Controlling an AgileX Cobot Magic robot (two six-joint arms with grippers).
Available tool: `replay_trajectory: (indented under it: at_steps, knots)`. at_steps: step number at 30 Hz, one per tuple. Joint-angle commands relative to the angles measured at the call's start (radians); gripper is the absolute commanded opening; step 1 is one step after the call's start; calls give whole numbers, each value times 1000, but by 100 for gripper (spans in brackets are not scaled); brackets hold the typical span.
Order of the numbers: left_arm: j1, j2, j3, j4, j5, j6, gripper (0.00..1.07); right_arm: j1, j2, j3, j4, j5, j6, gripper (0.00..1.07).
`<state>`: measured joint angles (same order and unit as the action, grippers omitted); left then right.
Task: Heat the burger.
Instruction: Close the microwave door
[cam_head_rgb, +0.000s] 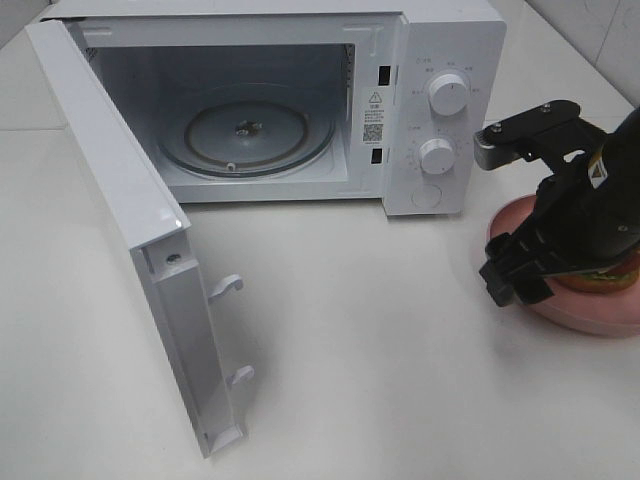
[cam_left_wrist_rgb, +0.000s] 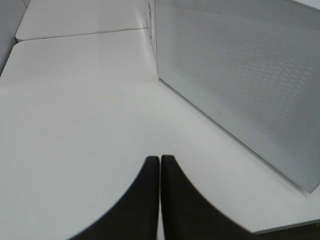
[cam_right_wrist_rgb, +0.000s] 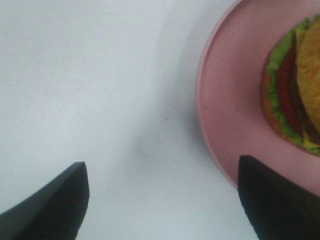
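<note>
The burger (cam_right_wrist_rgb: 292, 95) lies on a round pink plate (cam_right_wrist_rgb: 220, 100), showing lettuce, tomato and a golden bun. In the high view the burger (cam_head_rgb: 603, 279) is mostly hidden under my right arm, on the pink plate (cam_head_rgb: 580, 315) to the right of the microwave. My right gripper (cam_right_wrist_rgb: 160, 200) is open; one finger hangs over the plate's rim and the other over bare table, and nothing is between them. In the high view the right gripper (cam_head_rgb: 512, 275) sits low at the plate's left edge. My left gripper (cam_left_wrist_rgb: 160, 195) is shut and empty above the table, beside the microwave's open door.
The white microwave (cam_head_rgb: 440, 60) stands at the back with its door (cam_head_rgb: 130, 210) swung wide open toward the front left. A glass turntable (cam_head_rgb: 245, 130) lies inside. Two knobs (cam_head_rgb: 448, 95) are on its right panel. Its open door is near the left gripper.
</note>
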<state>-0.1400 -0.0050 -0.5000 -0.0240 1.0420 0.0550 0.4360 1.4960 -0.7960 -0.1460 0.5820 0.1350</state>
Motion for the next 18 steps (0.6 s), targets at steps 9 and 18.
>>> replay_trajectory:
  at_steps: [9,18]
  knots:
    - [-4,-6,3,-7,-11,0,0,2,-9,-55,170,82,98,77]
    - [-4,-6,3,-7,-11,0,0,-152,-13,-55,183,146,61,76]
